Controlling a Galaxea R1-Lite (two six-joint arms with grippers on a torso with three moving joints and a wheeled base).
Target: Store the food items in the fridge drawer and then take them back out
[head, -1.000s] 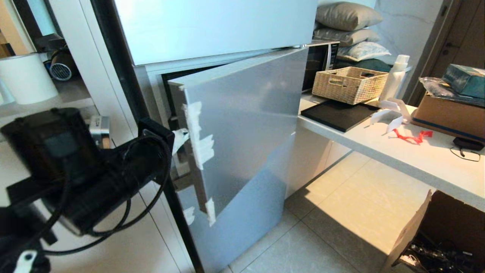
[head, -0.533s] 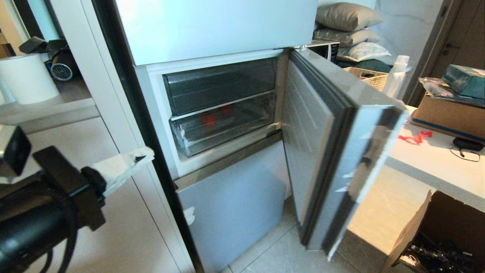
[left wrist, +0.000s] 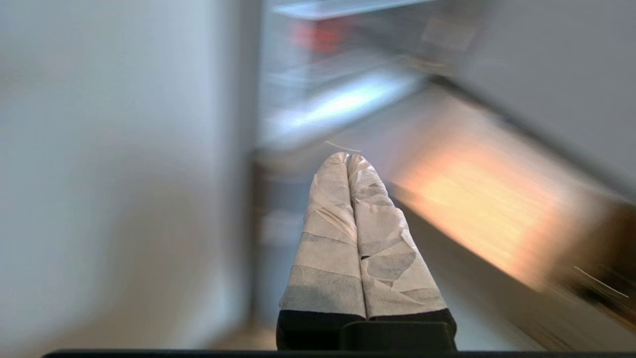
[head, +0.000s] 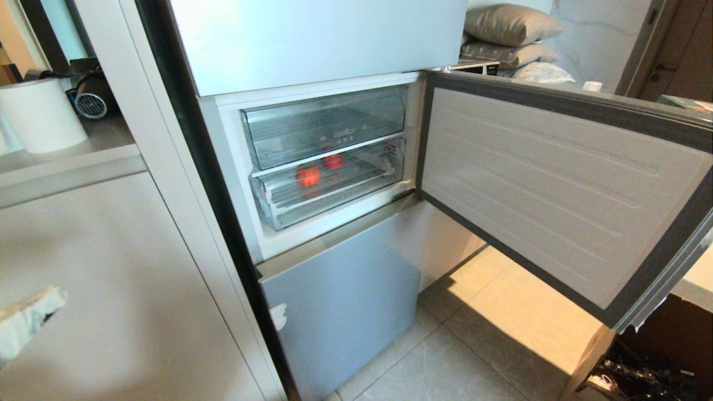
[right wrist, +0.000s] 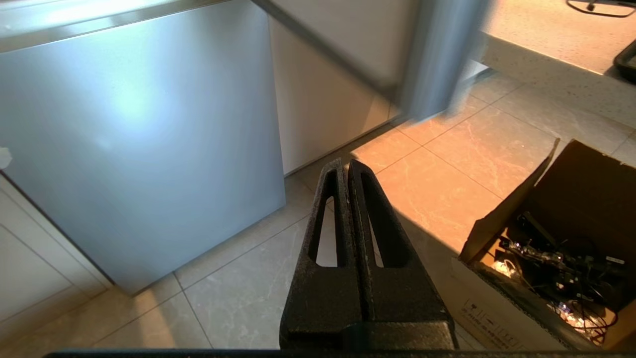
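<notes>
The fridge's middle compartment stands open. Its lower clear fridge drawer (head: 356, 192) is pushed in, and the two food items lie inside. The orange-red one (head: 308, 176) sits nearer the front and the glossy red one (head: 333, 161) behind it. In the left wrist view they are a red-orange blur (left wrist: 318, 37). My left gripper (head: 55, 295), its fingers wrapped in white tape, shows only its tip at the head view's lower left, well away from the fridge. It is shut and empty (left wrist: 346, 158). My right gripper (right wrist: 344, 166) hangs shut and empty above the floor tiles.
The compartment door (head: 557, 184) stands swung wide to the right, over the floor. A shallower "coolBox" drawer (head: 326, 125) sits above the fridge drawer. Below is a closed silver door (head: 340, 301). White cabinets (head: 111, 278) flank the left. A cardboard box (right wrist: 556, 248) stands on the floor at right.
The compartment door has swung from barely ajar to wide open, baring both drawers. My left arm has pulled back down and left, leaving only its fingertips in the head view.
</notes>
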